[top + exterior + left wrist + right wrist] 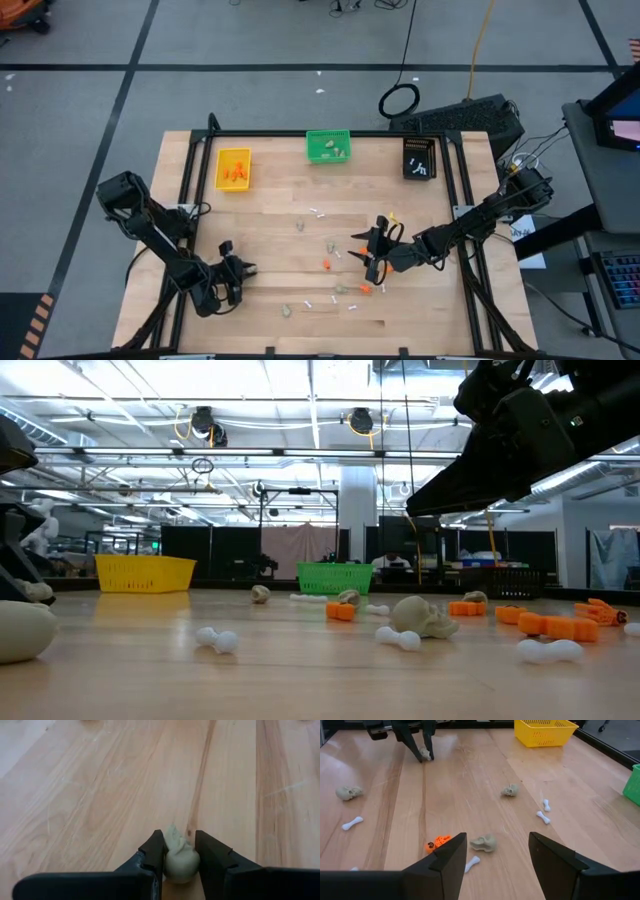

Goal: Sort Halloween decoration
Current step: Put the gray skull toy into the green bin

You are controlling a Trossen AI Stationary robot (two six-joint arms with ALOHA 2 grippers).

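From above, the left gripper [243, 268] sits low at the table's [270, 195] left front, pinching up one beige skull; the step in hand appears to be a pickup, and the next move likely calls for a lift and a carry to the green bin [328, 147] at the far edge, where similar beige lumps already lie. The right gripper [362, 251] hovers mid-table over scattered pieces.

At table height, white bones [216, 639], orange bits [341, 611] and a beige skull [424, 616] litter the wood.

In the left wrist view, the fingers [152, 852] are drawn in against the skull [178, 856], gripping it on both sides while it rests on the table.

In the right wrist view, the right arm's fingers [446, 860] stand spread and empty above another skull [484, 842] and an orange pumpkin [437, 843].
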